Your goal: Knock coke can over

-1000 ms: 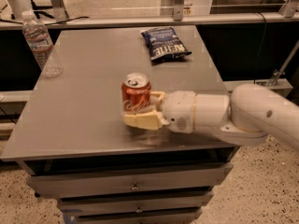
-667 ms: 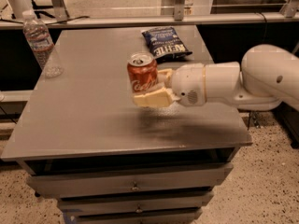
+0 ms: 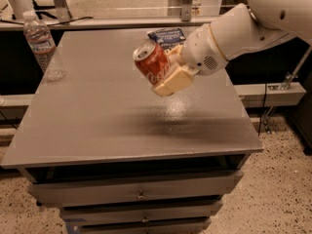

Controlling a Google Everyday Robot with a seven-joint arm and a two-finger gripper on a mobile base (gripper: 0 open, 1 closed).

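1. Desk: we list a grey metal top over a stack of drawers, standing on a speckled floor. A dark shadow lies across the top, below the held can.
2. Robot arm: white, and it reaches in from the upper right of the view over the far half of the desk.
3. Water bottle: clear plastic, upright, near the far left corner of the desk as we see it, well apart from everything else.
4. End effector: cream-coloured fingers clenched on the coke can, one finger showing under and beside it.
5. Coke can: red with a silver top. We find it held clear of the desk top and tilted, its top leaning up and to the left of the view.
6. Chip bag: dark blue, flat on the far part of the desk, partly hidden behind the can and end effector.
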